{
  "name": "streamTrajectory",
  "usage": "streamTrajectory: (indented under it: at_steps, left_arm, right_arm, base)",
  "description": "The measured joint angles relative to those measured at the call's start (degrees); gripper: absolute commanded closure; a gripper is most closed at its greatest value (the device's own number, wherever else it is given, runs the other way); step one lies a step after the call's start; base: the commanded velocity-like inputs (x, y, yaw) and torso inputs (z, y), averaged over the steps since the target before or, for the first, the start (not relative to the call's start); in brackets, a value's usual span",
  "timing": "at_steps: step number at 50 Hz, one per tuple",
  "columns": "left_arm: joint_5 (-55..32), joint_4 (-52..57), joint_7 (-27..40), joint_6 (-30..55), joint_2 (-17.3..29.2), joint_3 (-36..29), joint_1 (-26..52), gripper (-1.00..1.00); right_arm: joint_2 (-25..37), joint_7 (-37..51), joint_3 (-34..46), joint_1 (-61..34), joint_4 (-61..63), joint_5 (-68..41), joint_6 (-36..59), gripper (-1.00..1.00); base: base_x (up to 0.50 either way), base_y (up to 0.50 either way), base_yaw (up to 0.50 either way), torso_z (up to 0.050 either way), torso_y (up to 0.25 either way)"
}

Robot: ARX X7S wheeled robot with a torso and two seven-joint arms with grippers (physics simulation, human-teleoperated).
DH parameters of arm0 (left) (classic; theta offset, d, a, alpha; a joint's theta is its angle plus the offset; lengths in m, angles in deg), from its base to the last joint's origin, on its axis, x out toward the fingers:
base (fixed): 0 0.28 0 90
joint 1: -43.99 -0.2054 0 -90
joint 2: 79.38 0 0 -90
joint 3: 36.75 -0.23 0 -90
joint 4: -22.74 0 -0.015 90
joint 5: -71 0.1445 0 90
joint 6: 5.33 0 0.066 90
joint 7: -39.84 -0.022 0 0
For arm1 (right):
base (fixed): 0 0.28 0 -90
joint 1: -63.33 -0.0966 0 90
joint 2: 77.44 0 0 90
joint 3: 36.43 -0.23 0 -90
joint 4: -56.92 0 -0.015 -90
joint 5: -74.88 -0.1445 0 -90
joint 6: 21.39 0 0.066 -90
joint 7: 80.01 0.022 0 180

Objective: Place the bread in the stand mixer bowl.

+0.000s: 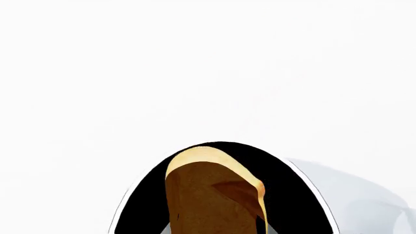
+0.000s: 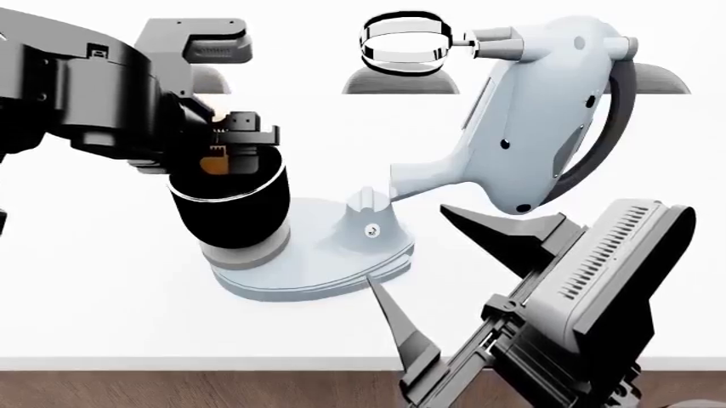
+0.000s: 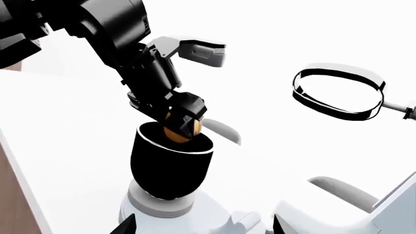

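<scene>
In the right wrist view, the golden-brown bread (image 3: 175, 134) sits between the fingers of my left gripper (image 3: 179, 118), which is shut on it right at the mouth of the stand mixer bowl (image 3: 170, 165). The bread's lower part dips behind the bowl's white rim line. The head view has the left gripper (image 2: 235, 146) over the glossy black bowl (image 2: 233, 212), with a sliver of bread (image 2: 216, 164) showing. In the left wrist view, the bread (image 1: 211, 195) fills the bottom centre against the bowl's black inside (image 1: 295, 204). My right gripper (image 2: 409, 246) hangs open and holds nothing, to the right of the bowl.
The bowl stands on the pale grey-blue mixer base (image 2: 318, 272). The tilted-back mixer head (image 2: 533, 127) carries a chrome ring attachment (image 2: 403, 41) behind and to the right. The white counter's front edge (image 2: 170, 364) runs close below, with wood floor beyond it.
</scene>
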Motion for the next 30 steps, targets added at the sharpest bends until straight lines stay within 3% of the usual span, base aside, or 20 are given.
streamTrajectory:
  at_steps: [15,16,30]
  left_arm:
    - [2.6,-2.0,-3.0,0.2,-0.9,-1.6,-0.8,1.0]
    - [2.7,-2.1,-3.2,0.1,-0.9,-1.7,-0.8,-1.0]
    - [2.8,-2.9,-4.4,-0.9,-1.3,-1.6,-0.2,-1.0]
  right_arm:
    - [0.0,-0.3,0.2,0.5,-0.8,0.5,-0.6,-1.0]
    - [0.0,-0.4,0.2,0.5,-0.8,0.5,-0.6,-1.0]
    - [0.0,-0.5,0.2,0.6,-1.1,0.6,-0.8,-1.0]
  base:
    - [0.0,0.0,0.0,0.0,0.001]
    - [0.0,0.0,0.0,0.0,0.0]
    - [0.0,0.0,0.0,0.0,0.0]
